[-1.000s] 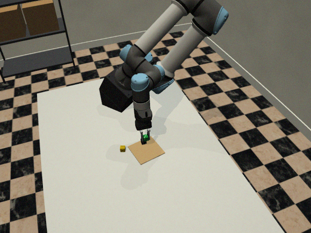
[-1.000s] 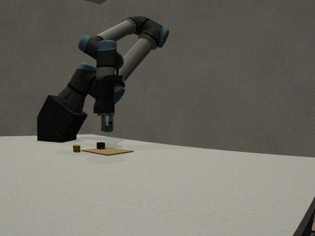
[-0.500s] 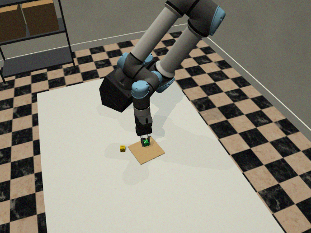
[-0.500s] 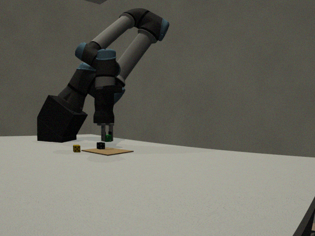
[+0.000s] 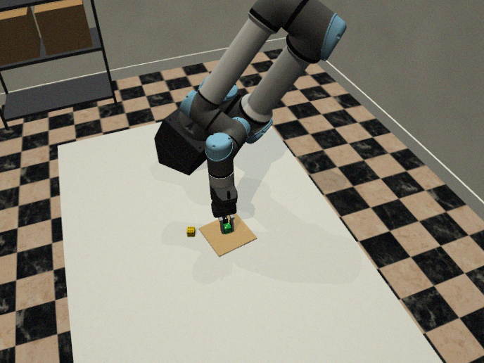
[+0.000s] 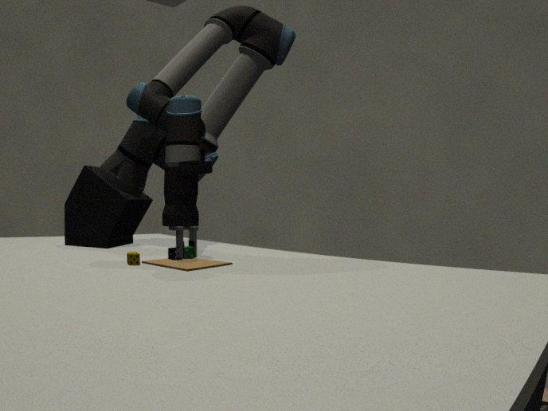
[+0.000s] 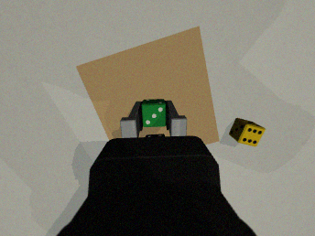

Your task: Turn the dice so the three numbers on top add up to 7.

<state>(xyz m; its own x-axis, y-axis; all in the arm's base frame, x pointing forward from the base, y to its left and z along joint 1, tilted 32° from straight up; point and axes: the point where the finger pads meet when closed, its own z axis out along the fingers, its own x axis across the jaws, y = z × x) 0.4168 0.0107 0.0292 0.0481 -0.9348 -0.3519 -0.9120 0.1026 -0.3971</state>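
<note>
My gripper [image 5: 227, 229] [image 6: 185, 254] [image 7: 154, 110] points down and is shut on the green die [image 5: 227, 227] [image 6: 189, 252] [image 7: 154, 114]. The green die is low over the tan mat [image 5: 221, 247] [image 6: 187, 266] [image 7: 151, 59]; I cannot tell whether it touches. Its face towards the wrist camera shows three white pips. The black die [image 6: 172, 253] is close beside a finger at the mat's rear part, mostly hidden in the other views; its top number cannot be read. The yellow die [image 5: 190, 231] [image 6: 133, 258] [image 7: 249, 133] lies flat on the table off the mat, six on top.
The white table [image 5: 156, 304] [image 6: 265, 331] surrounds the mat. The robot's black base [image 5: 177, 146] [image 6: 103, 212] stands at the back left of the mat. A shelf [image 5: 58, 91] with brown boxes [image 5: 64, 31] stands beyond the table.
</note>
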